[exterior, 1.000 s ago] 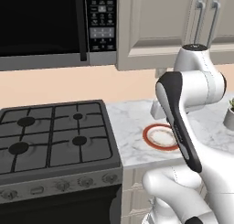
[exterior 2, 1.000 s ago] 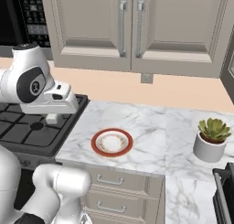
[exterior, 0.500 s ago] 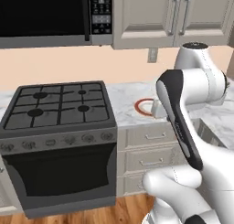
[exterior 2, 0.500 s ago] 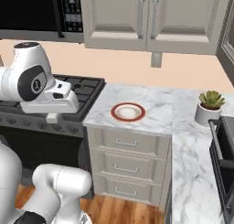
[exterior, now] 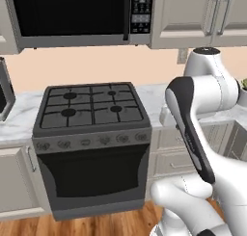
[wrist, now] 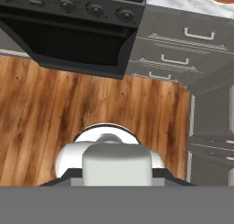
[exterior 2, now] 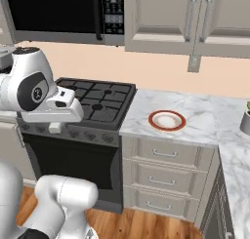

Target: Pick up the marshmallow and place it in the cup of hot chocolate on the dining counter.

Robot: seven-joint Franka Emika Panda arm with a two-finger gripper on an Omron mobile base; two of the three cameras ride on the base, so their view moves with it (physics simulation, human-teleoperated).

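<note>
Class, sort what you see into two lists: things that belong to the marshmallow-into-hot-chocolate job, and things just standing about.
Belongs to the job: marshmallow.
Just standing about: stove, microwave, red-rimmed plate, drawers.

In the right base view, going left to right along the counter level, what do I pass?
Robot arm → stove → red-rimmed plate → plant pot, cut off at the right edge.
</note>
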